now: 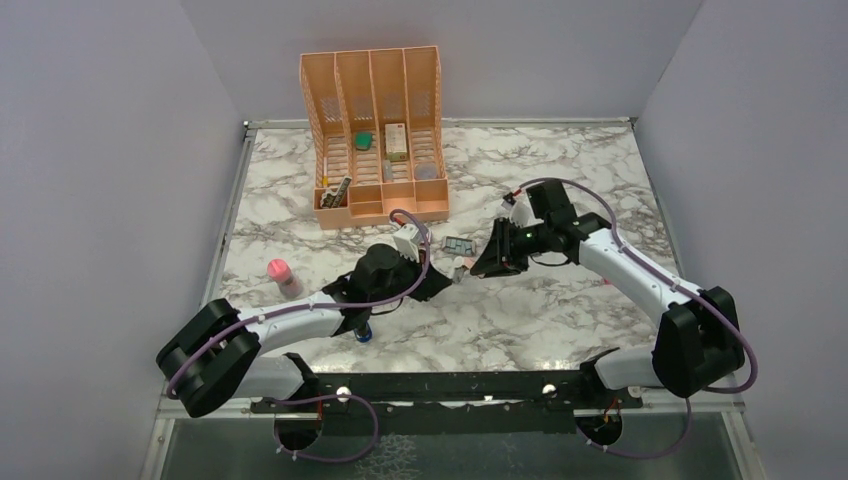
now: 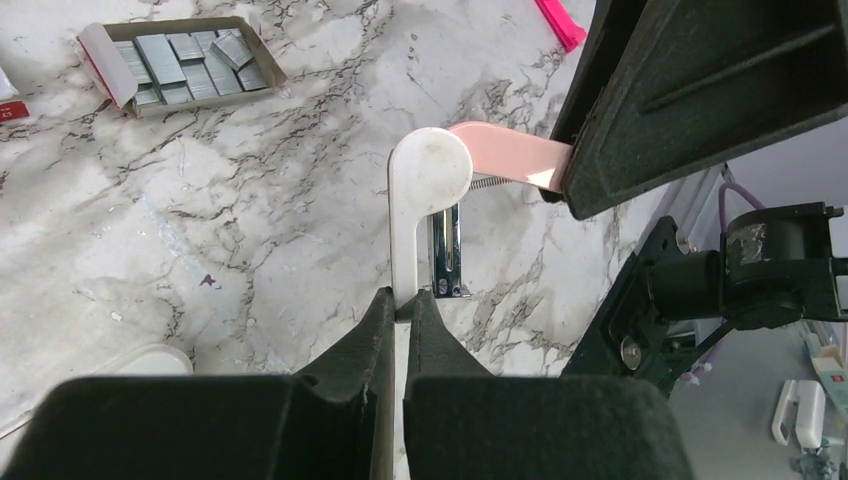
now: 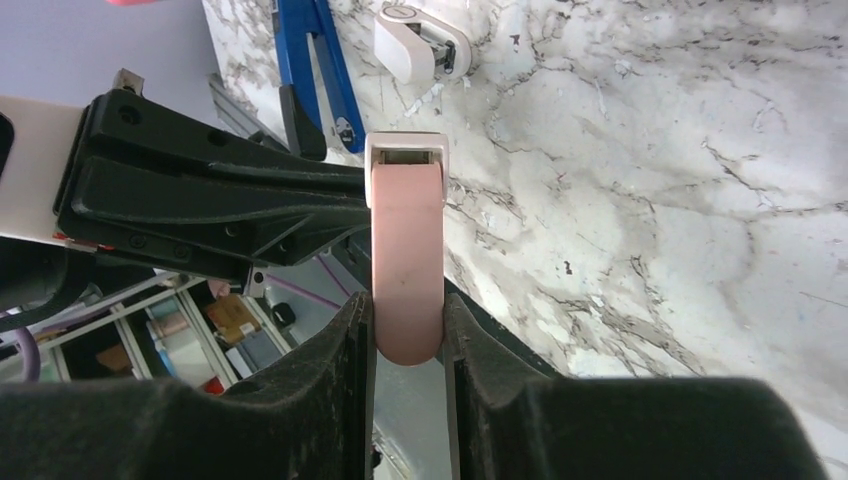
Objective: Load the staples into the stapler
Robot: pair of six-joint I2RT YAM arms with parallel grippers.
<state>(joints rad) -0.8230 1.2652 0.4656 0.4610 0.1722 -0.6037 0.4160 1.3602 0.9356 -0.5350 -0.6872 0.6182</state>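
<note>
Left wrist view showed the left fingers [image 2: 370, 335] clenched on the thin white base of a pink-and-white stapler [image 2: 430, 165], while the right fingers [image 3: 352, 350] were clamped on its pink top arm. The two halves were swung apart, so the silver channel and its spring lay bare. This stapler sat in front of the peach organiser [image 1: 381, 212], a little nearer the arms than the staples [image 1: 459, 243], whose open grey tray lay just in front of the organiser's right corner. A blue stapler [image 3: 335, 100] lay farther in front of the organiser, partly under the left arm, with nothing gripping it. The main risk looked to be the left grip: it caught only a narrow edge, so a hard pull from the right arm could twist the base out or overstrain the hinge. With both sets of fingers busy, neither was free to fetch a strip, and letting go of the pink arm might let the spring snap the stapler closed. The strips lay loose and some askew in the tray, so a careless pinch could break or scatter them
</note>
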